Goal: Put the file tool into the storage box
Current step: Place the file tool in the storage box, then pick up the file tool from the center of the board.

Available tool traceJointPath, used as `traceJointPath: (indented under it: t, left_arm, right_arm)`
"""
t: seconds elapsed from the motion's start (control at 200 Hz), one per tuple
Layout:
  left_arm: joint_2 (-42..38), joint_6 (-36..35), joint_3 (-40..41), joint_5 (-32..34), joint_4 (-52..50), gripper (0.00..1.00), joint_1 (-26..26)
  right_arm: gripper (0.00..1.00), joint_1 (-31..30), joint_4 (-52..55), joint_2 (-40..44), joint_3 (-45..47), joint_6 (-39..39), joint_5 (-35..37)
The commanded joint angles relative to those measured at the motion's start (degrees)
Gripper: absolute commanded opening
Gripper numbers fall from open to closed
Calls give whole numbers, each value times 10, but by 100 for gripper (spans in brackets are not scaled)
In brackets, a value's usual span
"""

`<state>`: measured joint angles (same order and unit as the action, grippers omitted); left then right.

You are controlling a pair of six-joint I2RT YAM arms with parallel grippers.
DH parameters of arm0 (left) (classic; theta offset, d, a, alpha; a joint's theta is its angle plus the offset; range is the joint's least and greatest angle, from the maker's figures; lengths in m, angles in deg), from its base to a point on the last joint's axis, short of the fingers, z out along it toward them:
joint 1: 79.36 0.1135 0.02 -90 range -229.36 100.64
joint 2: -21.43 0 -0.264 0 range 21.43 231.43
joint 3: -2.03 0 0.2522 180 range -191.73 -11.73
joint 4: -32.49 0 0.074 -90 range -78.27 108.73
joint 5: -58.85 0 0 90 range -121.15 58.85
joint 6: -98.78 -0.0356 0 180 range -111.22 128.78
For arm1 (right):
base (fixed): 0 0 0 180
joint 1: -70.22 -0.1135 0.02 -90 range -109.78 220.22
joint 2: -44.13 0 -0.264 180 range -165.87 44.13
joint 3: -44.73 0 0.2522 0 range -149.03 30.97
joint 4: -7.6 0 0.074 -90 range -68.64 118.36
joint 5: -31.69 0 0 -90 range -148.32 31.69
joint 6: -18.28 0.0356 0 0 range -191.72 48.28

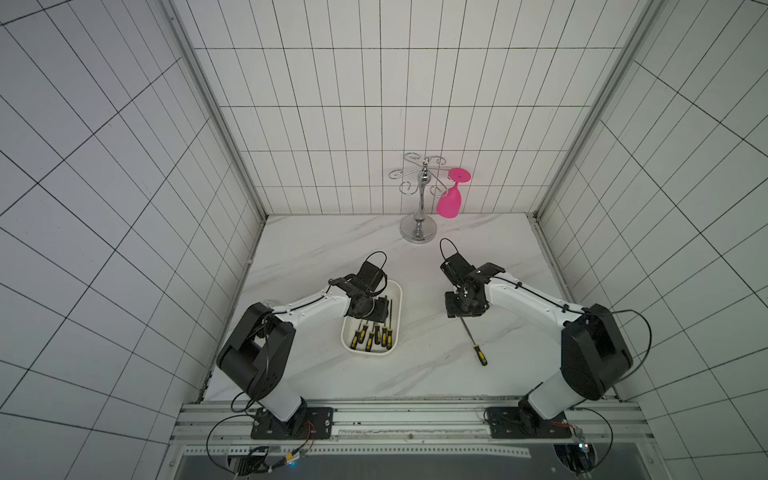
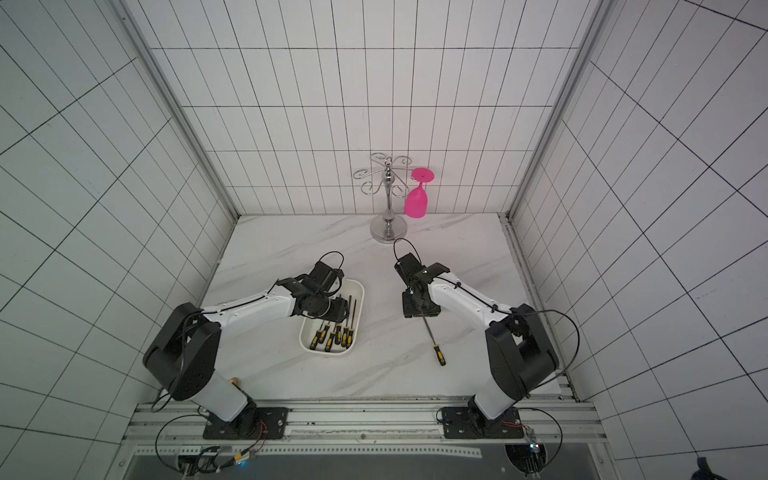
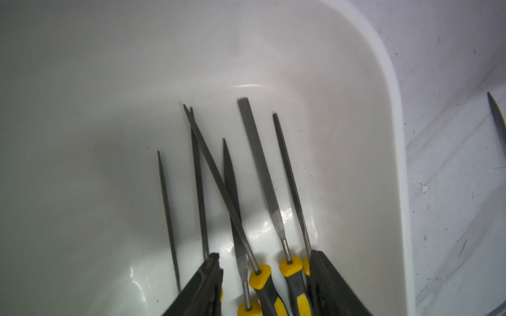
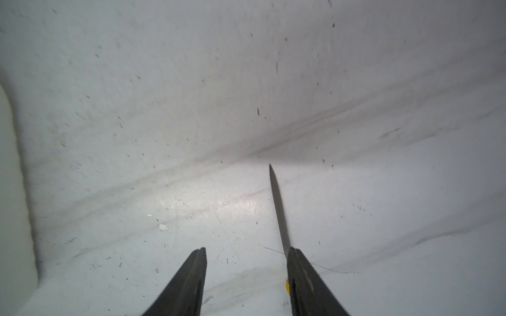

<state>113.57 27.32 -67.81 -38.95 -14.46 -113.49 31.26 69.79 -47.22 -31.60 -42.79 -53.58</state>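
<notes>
Top views and wrist close-ups, file-sorting task, judged mostly done. The storage box [image 1: 370, 353] stands on the desk [image 1: 316, 257] and already contains several stored files [image 3: 257, 169] with yellow-and-black handles. In both top views they lie roughly parallel, handles toward 6 o'clock.

One loose file [image 1: 473, 343] lies flat on the bare desk at 3 o'clock of the box and well apart from it. Its handle points toward 5 o'clock and its blade toward 11 o'clock. It is not yet in the box. What is left is to grasp it, carry it toward 9 o'clock and lower it among the others.

The left end effector [image 3: 264, 254] hangs low over the 12 o'clock half of the box. Its jaws stand moderately apart. The stored files lie beneath and between them, and none appears clamped.

The right end effector [image 4: 246, 249] hovers over the blade end of the loose file, jaws likewise moderately apart and holding nothing. The blade runs just beside one finger [image 4: 304, 276] and passes behind it. Whether they touch cannot be told.
</notes>
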Motion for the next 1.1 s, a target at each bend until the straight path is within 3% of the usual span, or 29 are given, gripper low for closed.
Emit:
traceJointPath:
  t: [0.0,0.46,0.555,0.635,0.735,1.0,1.094]
  left_arm:
    - [-6,2,-10,6,17,54,0]
    - [-1,12,-11,-1,21,54,1]
    - [-2,16,-12,-2,22,54,1]
    - [-4,19,-12,-5,26,54,1]
    - [-8,23,-11,-8,29,56,2]
    - [-52,29,-5,-49,75,65,4]
    - [-74,35,13,-69,114,65,3]
  right_arm:
    - [52,0,41,6,48,31,22]
    - [50,-23,-3,42,183,86,-43]
    - [42,-28,-16,56,204,91,-53]
    - [19,-30,-23,61,212,94,-60]
    - [4,-31,-30,66,211,89,-63]
    - [0,-43,-92,92,122,18,-97]
    - [0,-44,-127,81,78,-10,-142]
